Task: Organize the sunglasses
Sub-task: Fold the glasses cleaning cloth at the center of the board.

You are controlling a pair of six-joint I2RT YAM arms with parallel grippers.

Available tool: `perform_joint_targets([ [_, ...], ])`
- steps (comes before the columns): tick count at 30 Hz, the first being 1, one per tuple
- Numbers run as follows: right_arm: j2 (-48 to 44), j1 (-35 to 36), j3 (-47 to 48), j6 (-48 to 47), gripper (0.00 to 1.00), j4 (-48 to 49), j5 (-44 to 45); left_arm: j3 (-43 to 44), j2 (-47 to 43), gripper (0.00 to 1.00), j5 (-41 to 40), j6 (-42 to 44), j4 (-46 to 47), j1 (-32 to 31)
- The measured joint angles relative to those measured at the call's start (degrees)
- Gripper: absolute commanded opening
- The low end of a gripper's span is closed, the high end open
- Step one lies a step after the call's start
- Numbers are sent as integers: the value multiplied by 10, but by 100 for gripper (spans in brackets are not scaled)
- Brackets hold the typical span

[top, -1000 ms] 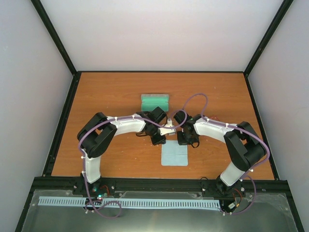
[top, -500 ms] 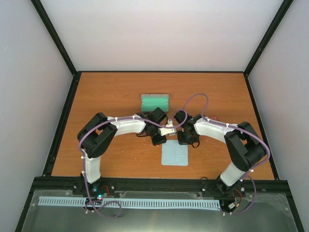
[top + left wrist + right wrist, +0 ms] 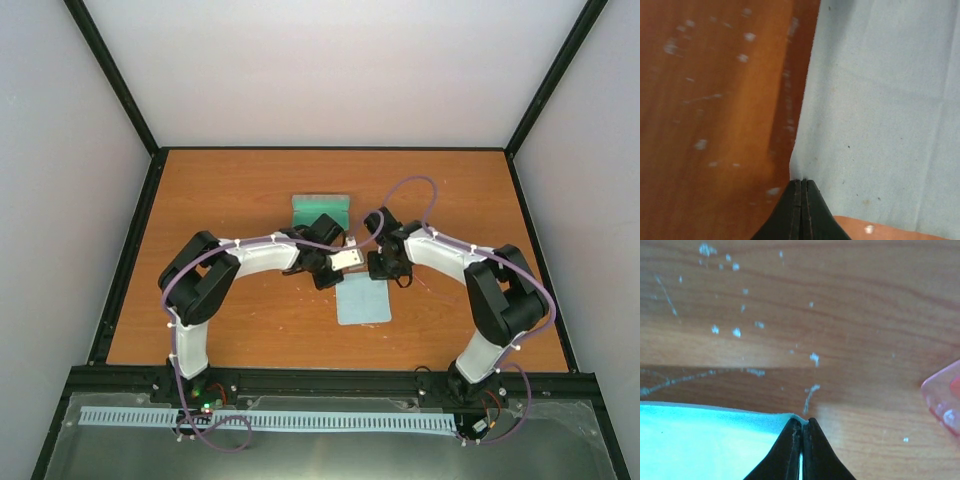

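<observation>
Right pincer [image 3: 801,422] clamping cloth [image 3: 700,440] corner, sunglasses [image 3: 946,397] near, apart from it

Orange wooden table [image 3: 220,200], pale walls [image 3: 330,70], black frame [image 3: 110,70]

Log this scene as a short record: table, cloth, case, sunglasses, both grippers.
table: brown wood
cloth: light blue, near the middle, far edge pinched by both grippers
case: beyond the cloth, teal lining showing
sunglasses: only a pink corner shows, on the table beside the right gripper
left gripper: shut on a cloth corner
right gripper: shut on the cloth's edge
</observation>
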Motion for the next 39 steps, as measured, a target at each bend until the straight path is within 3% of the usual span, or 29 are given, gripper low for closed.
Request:
perform_joint_targets([
  [15, 37, -34, 43, -49, 3, 34, -21, 45, 3, 1, -22, 40, 15, 39],
  [25, -39, -34, -35, -52, 3, 71, -64, 5, -23, 1, -1, 30, 26, 39],
  [39, -68, -34, -80, -52, 3, 88, -96, -26, -53, 1, 25, 5, 38, 32],
])
